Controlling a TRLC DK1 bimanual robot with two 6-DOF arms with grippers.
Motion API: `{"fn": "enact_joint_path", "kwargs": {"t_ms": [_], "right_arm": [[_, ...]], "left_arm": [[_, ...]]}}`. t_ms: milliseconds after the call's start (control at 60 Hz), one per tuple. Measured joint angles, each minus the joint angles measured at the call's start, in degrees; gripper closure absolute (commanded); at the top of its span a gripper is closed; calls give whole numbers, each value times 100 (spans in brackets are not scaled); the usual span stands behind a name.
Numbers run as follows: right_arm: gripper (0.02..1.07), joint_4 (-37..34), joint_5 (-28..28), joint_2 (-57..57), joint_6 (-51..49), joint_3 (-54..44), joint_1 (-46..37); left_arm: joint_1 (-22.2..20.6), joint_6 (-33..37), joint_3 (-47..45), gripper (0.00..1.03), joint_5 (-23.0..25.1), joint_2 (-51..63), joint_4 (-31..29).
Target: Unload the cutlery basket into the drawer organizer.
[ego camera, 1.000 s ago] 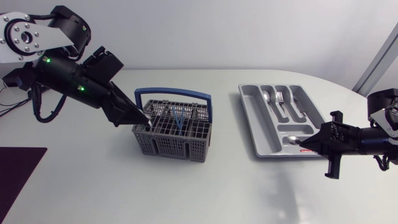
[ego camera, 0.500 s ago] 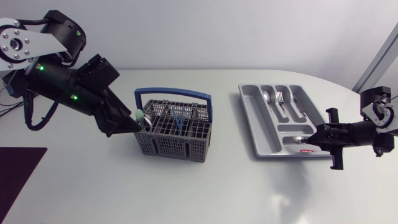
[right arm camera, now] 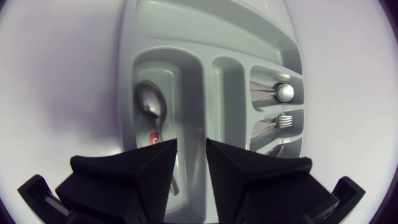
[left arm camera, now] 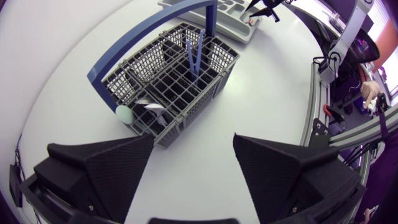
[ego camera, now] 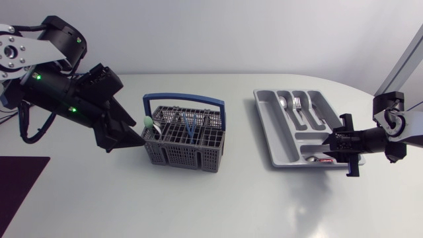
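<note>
The white table (ego camera: 218, 205) fills most of the head view. The left arm (ego camera: 59, 99) comes in from the upper left of the frame. Its gripper (left arm camera: 193, 146) has its jaws wide apart and holds nothing, and its tips are just beside the near left corner of the cutlery basket (ego camera: 185, 153). The right arm (ego camera: 403, 125) enters at the right edge. Its gripper (right arm camera: 191, 146) hangs over the near end of the drawer organizer (ego camera: 264, 125), with only a narrow gap between the jaws and nothing in them.

The grey basket with its blue handle (ego camera: 184, 98) stands left of centre, and the organizer lies right of centre, well apart from it. A blue-handled piece (left arm camera: 194, 53) and a pale green-tipped piece (left arm camera: 124, 113) stand in the basket. In the organizer, a spoon (right arm camera: 151, 106) lies in the crosswise compartment ahead of the right gripper. Another spoon (right arm camera: 283, 92) and a fork (right arm camera: 285, 120) lie in neighbouring slots farther off.
</note>
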Motion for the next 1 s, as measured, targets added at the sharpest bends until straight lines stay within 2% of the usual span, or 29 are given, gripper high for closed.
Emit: {"fn": "enact_joint_path", "kwargs": {"t_ms": [67, 100, 133, 150, 383, 467, 683, 1000], "right_arm": [[35, 24, -4, -63, 94, -7, 0], [25, 90, -9, -116, 133, -17, 0], [9, 131, -9, -179, 219, -24, 0], [5, 144, -4, -236, 293, -26, 0], [6, 146, -330, -1572, 1150, -409, 125], [6, 151, -459, -2100, 1338, -739, 289], [6, 98, -476, -2964, 1799, -1521, 820], [6, -225, -474, -3731, 2131, -1801, 1248]], "left_arm": [[33, 22, -9, 14, 0, -37, -13], [42, 52, -9, 14, -2, -48, -31], [48, 66, -9, 14, -2, -55, -42], [63, 81, -11, 14, 0, -61, -42], [144, 326, -286, 14, 0, -260, -39], [179, 625, -466, 14, 0, -354, 39], [184, 1971, -1545, 14, -20, -1104, 1550], [129, 3602, -1777, 14, -22, -1150, 2470]]}}
